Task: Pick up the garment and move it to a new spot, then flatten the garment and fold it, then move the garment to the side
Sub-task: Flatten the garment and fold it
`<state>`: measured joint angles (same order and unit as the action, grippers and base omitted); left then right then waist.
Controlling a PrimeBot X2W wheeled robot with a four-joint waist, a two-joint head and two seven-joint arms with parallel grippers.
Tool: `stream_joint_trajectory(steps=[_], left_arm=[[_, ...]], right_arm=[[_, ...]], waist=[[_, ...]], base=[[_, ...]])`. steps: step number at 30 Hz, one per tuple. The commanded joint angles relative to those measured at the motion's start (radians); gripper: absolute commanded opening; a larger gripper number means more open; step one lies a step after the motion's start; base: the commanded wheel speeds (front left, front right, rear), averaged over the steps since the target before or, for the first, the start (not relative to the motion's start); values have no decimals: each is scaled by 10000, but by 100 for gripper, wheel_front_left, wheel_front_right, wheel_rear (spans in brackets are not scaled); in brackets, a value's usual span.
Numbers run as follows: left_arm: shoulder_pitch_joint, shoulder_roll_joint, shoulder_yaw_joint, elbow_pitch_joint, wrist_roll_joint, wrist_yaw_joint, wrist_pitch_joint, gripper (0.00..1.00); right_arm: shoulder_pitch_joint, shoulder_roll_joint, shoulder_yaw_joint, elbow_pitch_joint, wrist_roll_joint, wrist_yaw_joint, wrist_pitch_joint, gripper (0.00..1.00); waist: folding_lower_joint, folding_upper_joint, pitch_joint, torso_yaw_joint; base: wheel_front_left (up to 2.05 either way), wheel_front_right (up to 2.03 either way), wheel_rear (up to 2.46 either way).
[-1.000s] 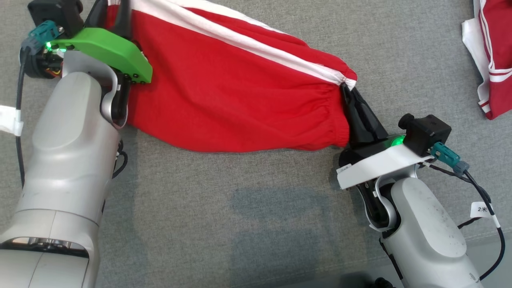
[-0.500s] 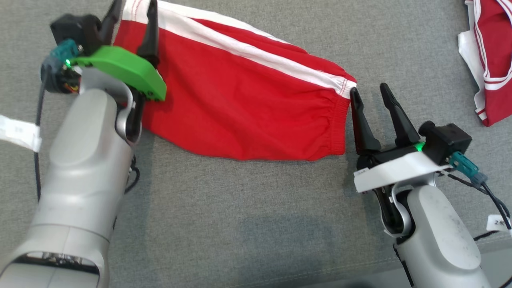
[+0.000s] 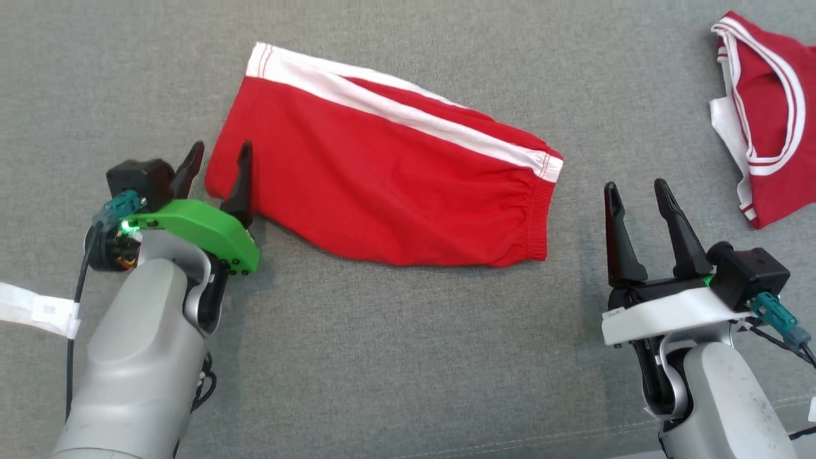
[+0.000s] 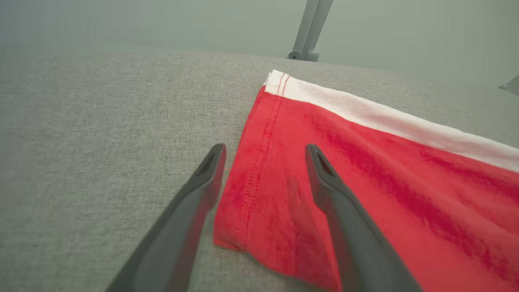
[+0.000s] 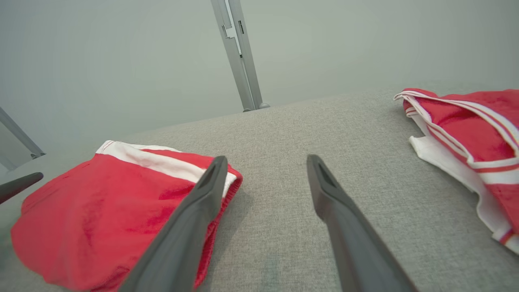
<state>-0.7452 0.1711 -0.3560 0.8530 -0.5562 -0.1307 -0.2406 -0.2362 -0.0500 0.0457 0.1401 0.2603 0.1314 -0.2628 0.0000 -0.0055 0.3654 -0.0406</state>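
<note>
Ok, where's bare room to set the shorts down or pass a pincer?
Widest: the grey surface nearer the robot than the red shorts. Also the strip between their waistband and the red-and-white garment, where the open right pincer stands. Crowded: the hem corner, under the open left pincer.

The shorts are bright red, with a broad white stripe along one side and red stitching across the white at hem and waistband; the fabric surface beneath is a flecked grey weave; the jersey at the far right is the same red, banded in white with thin red lines; the left gripper has black fingers on a vivid green mount; the right gripper is black-fingered on a white mount; the left forearm and right forearm are silver-grey; a teal connector sits at the left wrist.
</note>
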Motion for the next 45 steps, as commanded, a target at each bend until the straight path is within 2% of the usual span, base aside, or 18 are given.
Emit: stream_joint_trajectory(steps=[1, 10, 15, 25, 26, 27, 28, 29, 36, 45], left_arm=[[149, 121, -1, 88, -128, 11, 144, 100], [83, 541, -48, 628, -795, 11, 1445, 100], [-96, 658, 31, 969, -1047, 65, 1823, 100], [-276, 408, -12, 1552, -1289, 54, 2086, 100], [-281, 374, -65, 1586, -1303, 43, 2137, 82], [-294, 351, -111, 1626, -1315, 33, 2153, 49], [-309, 336, -156, 1657, -1322, 27, 2147, 30], [-316, 316, -199, 1678, -1324, 20, 2119, 0], [-212, 295, -374, 1688, -1461, 0, 1706, 0], [979, 87, -283, 998, -2104, -1, 634, 0]], right_arm=[[188, -14, -39, -79, -70, -16, -26, 100], [452, -12, -121, -362, 47, -14, -26, 100], [418, -12, -100, -442, 152, -14, -26, 100], [277, -14, -46, -501, 276, -14, -26, 100], [273, -12, -43, -505, 297, -14, -26, 100], [269, -12, -34, -505, 317, -14, -26, 100], [264, -12, -26, -502, 342, -14, -26, 100], [257, -12, -16, -507, 354, -14, -26, 100], [349, -12, -80, -512, 342, -14, -26, 100], [705, -14, -133, -276, 237, -15, -26, 100]], waist=[[0, 55, -387, -28], [0, 55, -519, -514], [0, 55, -419, -737], [0, 55, -316, -955], [0, 55, -320, -965], [0, 55, -325, -977], [0, 55, -335, -987], [0, 55, -348, -994], [0, 55, -613, -870], [0, 55, -1464, -292]], base=[[0, 0, 0], [0, 0, 0], [0, 0, 0], [0, 0, 0], [0, 0, 0], [0, 0, 0], [0, 0, 0], [0, 0, 0], [0, 0, 0], [0, 0, 0]])
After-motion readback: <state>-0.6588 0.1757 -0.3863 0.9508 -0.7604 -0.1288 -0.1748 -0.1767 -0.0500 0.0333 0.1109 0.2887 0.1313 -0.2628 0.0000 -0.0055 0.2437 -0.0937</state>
